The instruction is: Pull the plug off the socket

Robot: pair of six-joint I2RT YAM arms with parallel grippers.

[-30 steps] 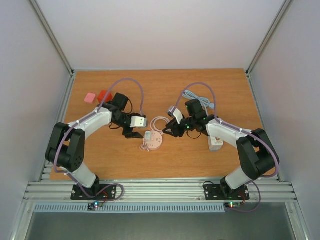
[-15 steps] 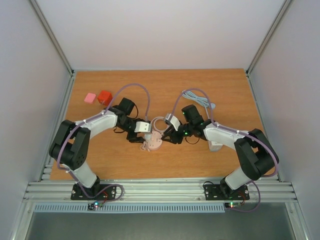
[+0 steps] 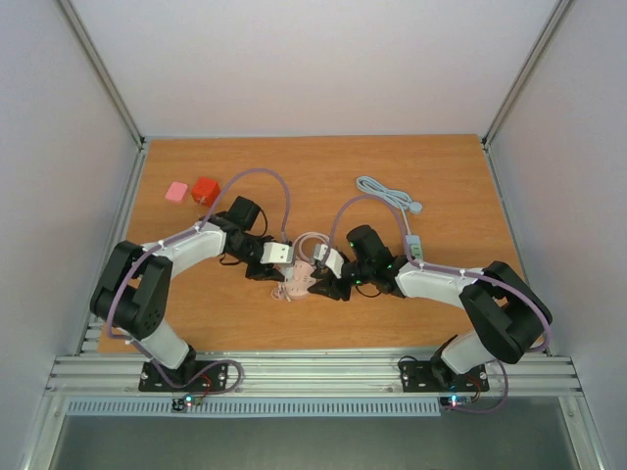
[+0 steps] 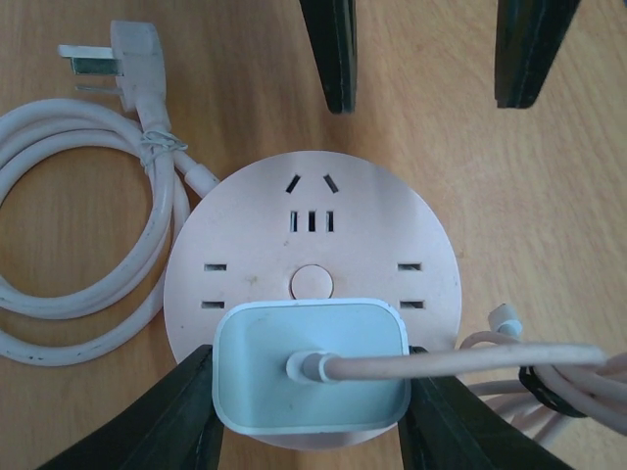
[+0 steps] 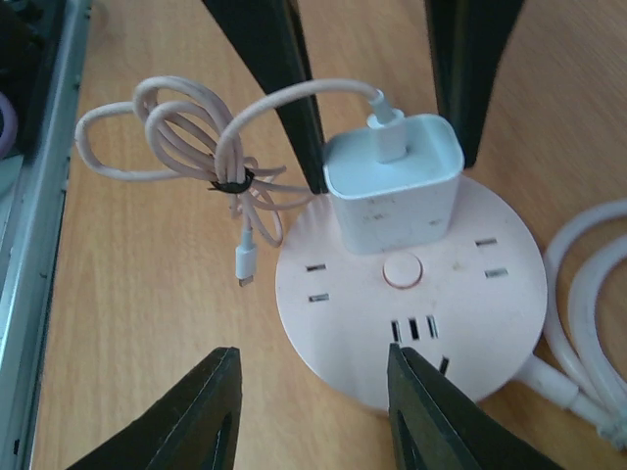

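Both arms closed in mid-bench: right gripper (image 5: 387, 127) spread at edge of pink round socket; left gripper closed on white charger plug (image 5: 394, 181). No legible markings.

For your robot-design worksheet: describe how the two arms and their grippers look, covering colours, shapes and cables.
Both arms have white link shells, bulky black joints and lilac cables looping alongside. Left gripper and right gripper have plain black, tapered fingers. Black baseplates are bolted to a silver rail.

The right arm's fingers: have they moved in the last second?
Yes. In the top view the right gripper has slid leftward and nearer, away from the grey cable at the back, and now hovers open at the pink socket's edge.
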